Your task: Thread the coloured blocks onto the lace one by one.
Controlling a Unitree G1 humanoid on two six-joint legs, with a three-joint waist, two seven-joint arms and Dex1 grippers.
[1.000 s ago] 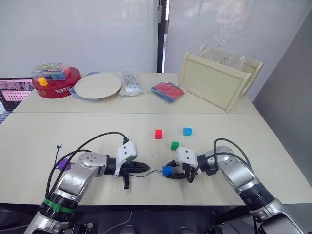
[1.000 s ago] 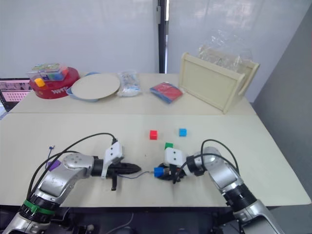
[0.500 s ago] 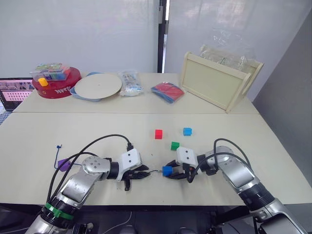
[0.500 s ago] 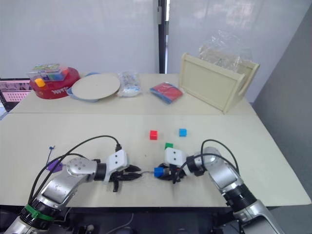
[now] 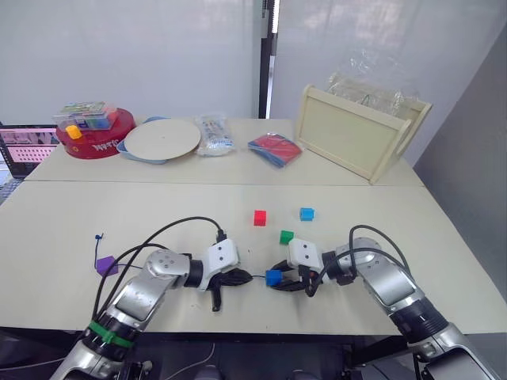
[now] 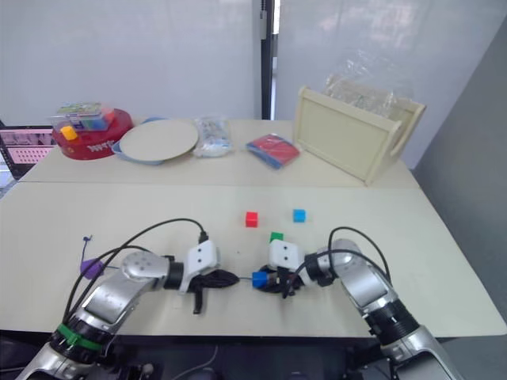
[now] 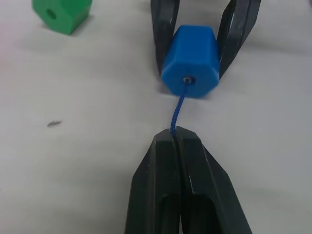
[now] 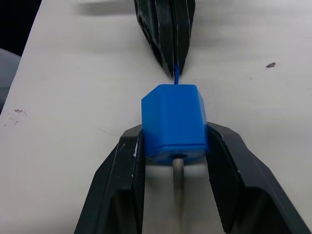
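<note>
Change: left hand [image 5: 240, 278] has moved closer to the blue block [image 7: 190, 61].
Left hand: pinched on the lace [image 7: 178, 110].
Right hand [image 8: 174, 155]: clamps the block; pale tip pokes out behind.
Tabletop [image 5: 158, 214]: green block [image 7: 62, 12] lies nearby.

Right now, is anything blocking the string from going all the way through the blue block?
Nothing visible blocks it. The lace already runs into the blue block, and its pale tip pokes out the far side. The left gripper pinches the lace; the right gripper holds the block.
</note>
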